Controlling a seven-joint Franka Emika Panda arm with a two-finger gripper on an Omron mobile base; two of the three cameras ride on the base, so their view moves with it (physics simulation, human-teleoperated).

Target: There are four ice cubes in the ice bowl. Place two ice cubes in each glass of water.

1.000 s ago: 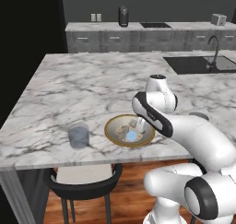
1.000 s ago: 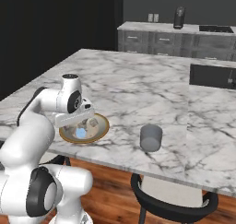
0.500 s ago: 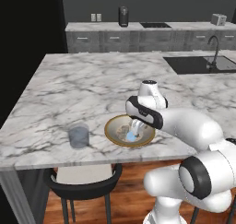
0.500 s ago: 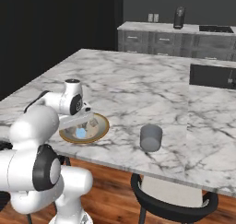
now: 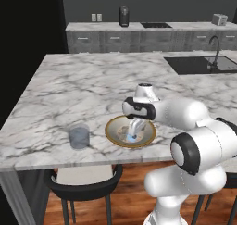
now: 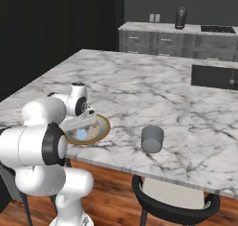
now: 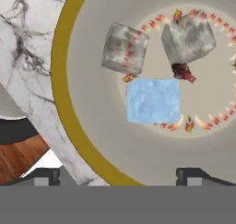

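Ice cubes sit clustered in the ice bowl on the surface — the claw hangs wide above; crowded neighbours could get nudged, spoiling the grip.

Four ice cubes in one ice bowl; two glasses of water.

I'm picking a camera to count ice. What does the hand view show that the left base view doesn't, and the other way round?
Hand view alone: three separate cubes in the bowl, two grey cubes and a blue cube, plus a red flame ring on the bowl floor. Left base view alone: a glass left of the bowl on the counter, the arm over the bowl, and a sink far right. Both: the gold-rimmed bowl on marble, with something blue inside.
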